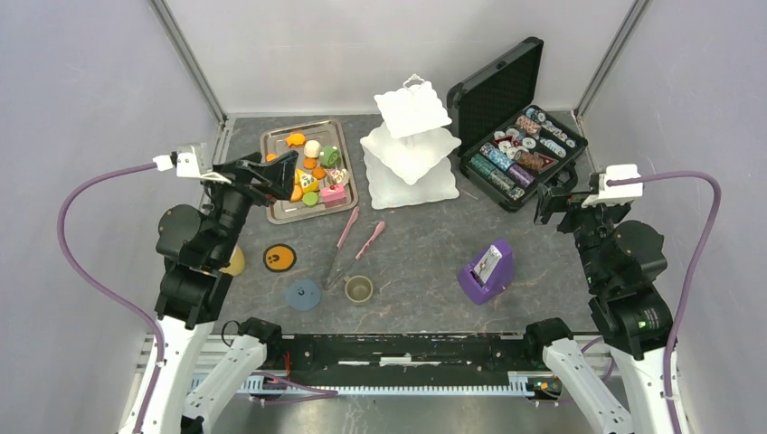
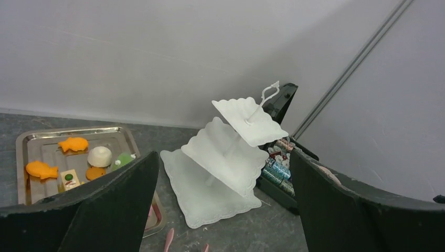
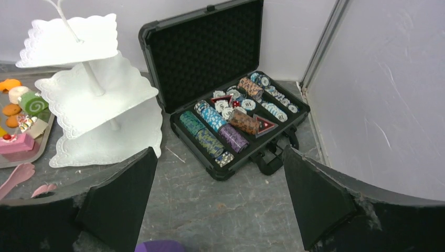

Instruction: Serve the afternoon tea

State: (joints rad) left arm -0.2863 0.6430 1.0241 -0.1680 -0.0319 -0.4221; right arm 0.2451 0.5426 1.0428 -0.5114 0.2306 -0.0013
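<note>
Small orange, green, pink and cream toy pastries, on steel tray, far-left of table. Probably light, rigid, smooth; pinch across flat sides. Left gripper, right gripper: jaws wide, empty.

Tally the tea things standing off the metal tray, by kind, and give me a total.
Stand: 1
Coasters: 2, orange-and-black coaster and blue coaster
Cups: 2, yellow mug, partly hidden behind the left arm, and olive cup
Tongs: 1
Total: 6
</note>
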